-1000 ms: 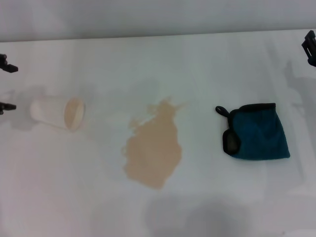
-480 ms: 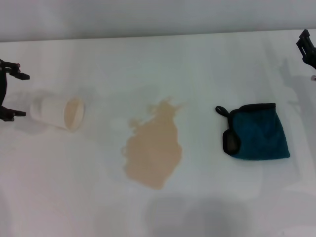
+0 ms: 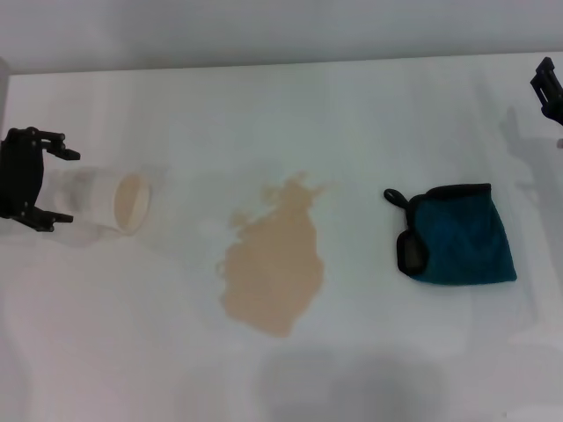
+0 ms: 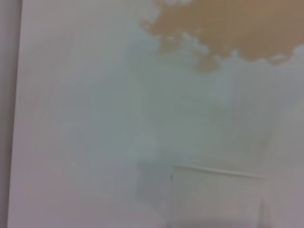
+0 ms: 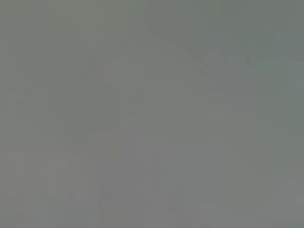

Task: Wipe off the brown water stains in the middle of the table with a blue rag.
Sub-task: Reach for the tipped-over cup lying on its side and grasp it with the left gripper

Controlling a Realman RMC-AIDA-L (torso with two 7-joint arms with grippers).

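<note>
left gripper (image 3: 54,181), a black two-fingered claw at the left edge of the wide plain white table (image 3: 281,369), has its fingers spread wide on either side of the closed end of a white paper cup (image 3: 101,200) that lies on its side with its beige-lined mouth facing the spill; the fingers look just clear of the cup wall, gripping nothing (contact cannot be ruled out from the head view). right gripper (image 3: 549,85) shows only as a dark tip at the far right edge, well apart from everything, and whether it is open or closed cannot be told

the brown water stains (image 3: 273,268) form one ragged tan blotch in the middle of the table, and their near edge also shows in the left wrist view (image 4: 228,28) beyond the cup's pale wall (image 4: 216,197). the small folded dark teal-blue fuzzy rag (image 3: 459,236), with black edging and a black loop, lies flat to the right of the blotch, apart from it and untouched

wiping has not begun, and the arm nearest the rag is not over it. the likely trouble lies with the cup: being round and on its side, it could roll toward the blotch if one finger nudges it first, or dribble more liquid if tipped mouth-down while lifted. a thin paper wall may also buckle under a hard squeeze
</note>
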